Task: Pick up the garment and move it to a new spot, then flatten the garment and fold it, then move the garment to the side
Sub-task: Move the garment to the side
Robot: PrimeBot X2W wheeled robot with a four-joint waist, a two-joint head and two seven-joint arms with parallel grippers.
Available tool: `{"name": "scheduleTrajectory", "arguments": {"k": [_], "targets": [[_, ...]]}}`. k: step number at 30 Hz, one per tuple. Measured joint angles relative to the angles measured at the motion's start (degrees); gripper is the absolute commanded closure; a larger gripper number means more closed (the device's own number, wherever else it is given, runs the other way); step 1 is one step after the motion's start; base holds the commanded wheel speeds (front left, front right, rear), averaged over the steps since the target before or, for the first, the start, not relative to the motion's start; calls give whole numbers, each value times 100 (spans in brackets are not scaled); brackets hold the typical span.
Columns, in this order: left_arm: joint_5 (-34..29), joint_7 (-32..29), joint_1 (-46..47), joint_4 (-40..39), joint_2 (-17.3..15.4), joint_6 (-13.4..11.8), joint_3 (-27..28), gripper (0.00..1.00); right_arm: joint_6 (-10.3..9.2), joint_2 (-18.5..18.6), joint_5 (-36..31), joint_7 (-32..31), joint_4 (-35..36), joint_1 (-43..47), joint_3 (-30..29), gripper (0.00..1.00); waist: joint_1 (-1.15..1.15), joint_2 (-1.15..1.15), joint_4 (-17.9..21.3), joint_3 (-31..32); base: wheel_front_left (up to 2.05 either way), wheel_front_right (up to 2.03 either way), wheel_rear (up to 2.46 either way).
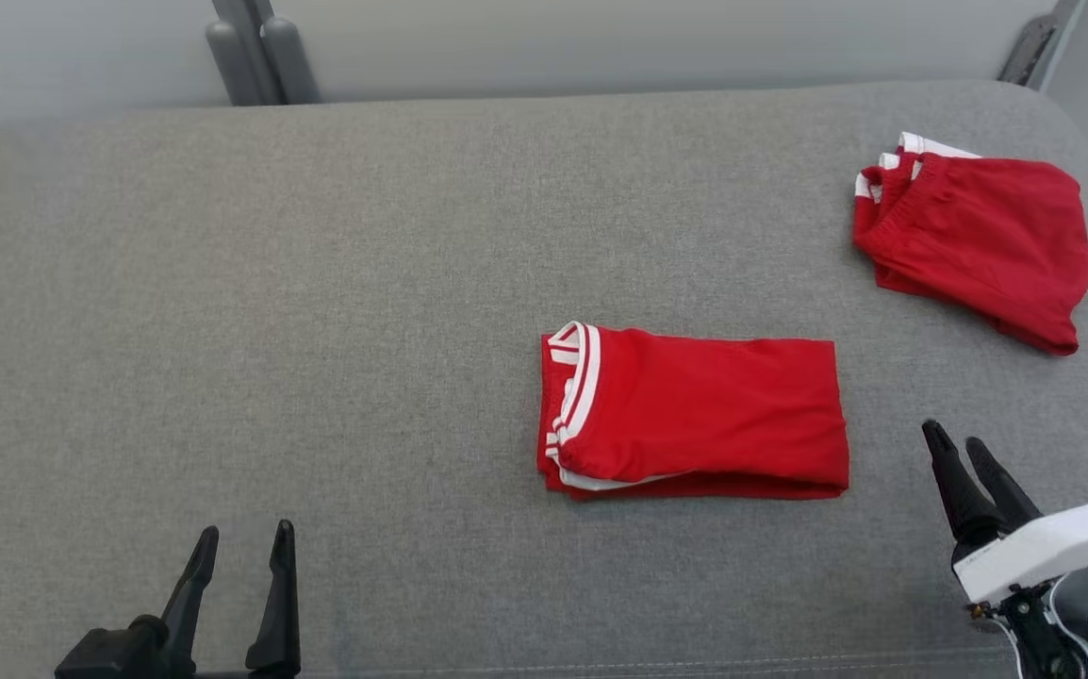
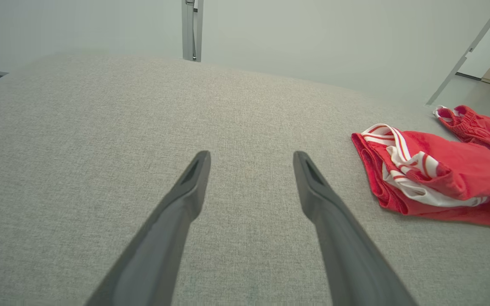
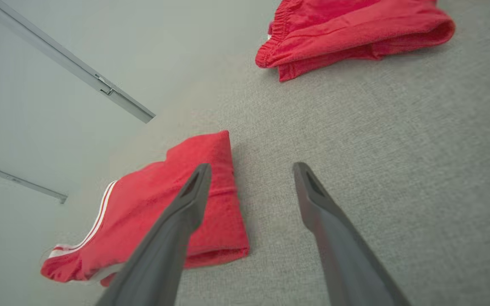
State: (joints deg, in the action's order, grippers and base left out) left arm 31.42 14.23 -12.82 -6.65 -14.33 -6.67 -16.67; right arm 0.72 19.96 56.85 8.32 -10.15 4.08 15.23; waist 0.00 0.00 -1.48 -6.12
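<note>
Folded garment [image 1: 695, 410] at the worktop [image 1: 318, 283] centre.
Left gripper [image 1: 247, 530] and right gripper [image 1: 951, 436] spread wide, empty, by the near edge.

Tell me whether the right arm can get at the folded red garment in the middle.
Probably yes: the right gripper, fingers open, sits near the right edge of the folded garment, with only bare grey surface between them.

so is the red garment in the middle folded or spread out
Folded: the middle garment lies as a compact rectangle on the grey surface, with stacked layers and white trim showing along its left edge.
</note>
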Motion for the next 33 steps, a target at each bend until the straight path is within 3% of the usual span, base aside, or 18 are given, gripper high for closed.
{"name": "scheduleTrajectory", "arguments": {"k": [6,11,30,31,33], "targets": [[-89,1,346,8,54,1,-47,0,272,148,23,-482,-410,-519,229,0,0,0,-246,-370,0,0,0],[-89,1,369,66,83,0,-14,0,375,97,70,-710,-699,-716,401,0,0,0,-410,-439,0,0,0],[-91,1,396,143,234,2,-22,0,580,-288,523,-1049,-1288,-1290,594,0,0,0,-485,-508,0,0,0],[-91,1,396,143,234,2,-22,0,580,-288,523,-1049,-1288,-1290,594,51,0,0,-485,-508,0,0,0],[-91,2,410,160,245,2,-20,0,581,-290,533,-1071,-1325,-1330,603,97,0,0,-499,-504,0,0,0]]}}
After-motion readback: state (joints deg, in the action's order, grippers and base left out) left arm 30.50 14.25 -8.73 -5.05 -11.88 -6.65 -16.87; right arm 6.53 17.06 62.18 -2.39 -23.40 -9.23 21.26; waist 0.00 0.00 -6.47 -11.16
